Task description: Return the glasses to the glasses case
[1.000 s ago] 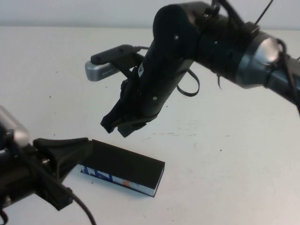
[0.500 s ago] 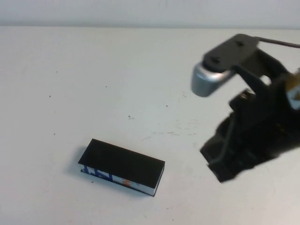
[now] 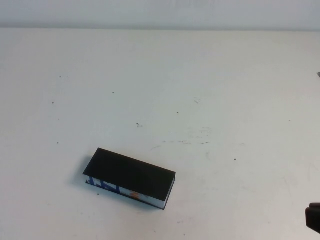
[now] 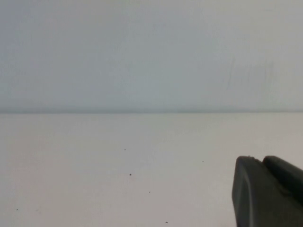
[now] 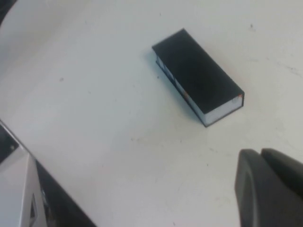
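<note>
The glasses case [image 3: 131, 178] lies closed on the white table, front left of the middle. Its black lid is flat on top and the blue, white and orange print shows on its near side. It also shows in the right wrist view [image 5: 196, 75]. The glasses are not in view. My right gripper [image 5: 259, 152] is shut and empty, well away from the case; only a black bit of that arm [image 3: 314, 225] shows at the table's front right corner. My left gripper [image 4: 261, 160] is shut and empty, out of the high view, facing bare table and wall.
The white table [image 3: 200, 90] has only small dark specks on it. A grey and black part of the robot [image 5: 19, 189] shows at the edge of the right wrist view. A pale wall stands behind the table's far edge.
Both arms have pulled back out of the high view: the left off the front left, the right across to the front right corner. The case has not moved.
</note>
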### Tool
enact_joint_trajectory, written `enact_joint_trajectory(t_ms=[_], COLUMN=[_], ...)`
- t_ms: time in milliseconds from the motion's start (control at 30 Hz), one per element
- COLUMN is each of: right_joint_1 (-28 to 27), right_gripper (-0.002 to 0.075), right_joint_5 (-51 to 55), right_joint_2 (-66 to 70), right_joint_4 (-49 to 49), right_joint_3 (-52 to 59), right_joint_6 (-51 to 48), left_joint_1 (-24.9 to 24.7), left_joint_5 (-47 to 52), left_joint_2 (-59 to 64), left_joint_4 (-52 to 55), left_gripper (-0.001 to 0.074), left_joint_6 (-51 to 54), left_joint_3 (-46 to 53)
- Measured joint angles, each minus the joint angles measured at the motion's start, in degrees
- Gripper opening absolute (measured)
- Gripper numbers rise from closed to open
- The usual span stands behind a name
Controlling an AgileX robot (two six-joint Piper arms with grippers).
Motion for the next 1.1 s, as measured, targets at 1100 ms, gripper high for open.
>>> enact_joint_trajectory(t_ms=[1100], right_joint_1=[-35.63], right_gripper=[-0.0014], right_joint_5=[-42.09], right_joint_2=[-20.97], right_joint_4=[-5.07], right_joint_3=[37.63], right_joint_6=[0.12], left_joint_1=[0.00], left_joint_5=[-2.85], left_joint_2=[0.00], left_joint_4=[-0.39], left_gripper=[0.0001], left_joint_6=[0.09], left_joint_3=[0.00])
